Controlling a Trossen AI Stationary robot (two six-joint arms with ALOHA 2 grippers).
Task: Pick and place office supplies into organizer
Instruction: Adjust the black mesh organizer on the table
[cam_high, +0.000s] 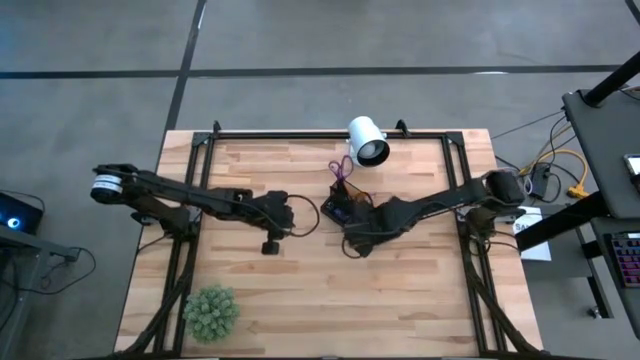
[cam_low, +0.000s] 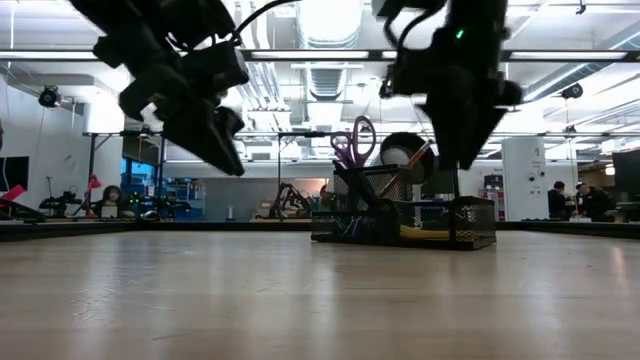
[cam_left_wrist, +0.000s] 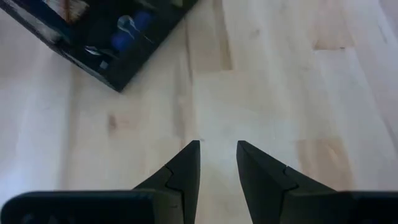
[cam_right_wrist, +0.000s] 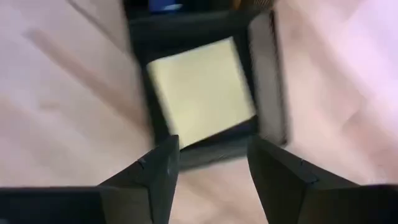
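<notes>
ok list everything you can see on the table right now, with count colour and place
black mesh desk organizer: one, black, table centre, toward the far edge
purple-handled scissors: one, purple, upright in the organizer
square yellow sticky-note pad: one, pale yellow, flat in an organizer compartment
white cylindrical lamp: one, white, far edge
fuzzy green plant ball: one, green, near-left corner
wooden table: one, light wood
left gripper: mostly closed, empty, above bare wood left of the organizer
right gripper: open, empty, over the sticky pad

From my remote station: a grey tiled floor (cam_high: 300, 35) surrounds the wooden tabletop (cam_high: 420, 290); beyond it, bright ceiling lights (cam_low: 330, 20), exposed ducts, and people at distant workstations (cam_low: 575, 200).
</notes>
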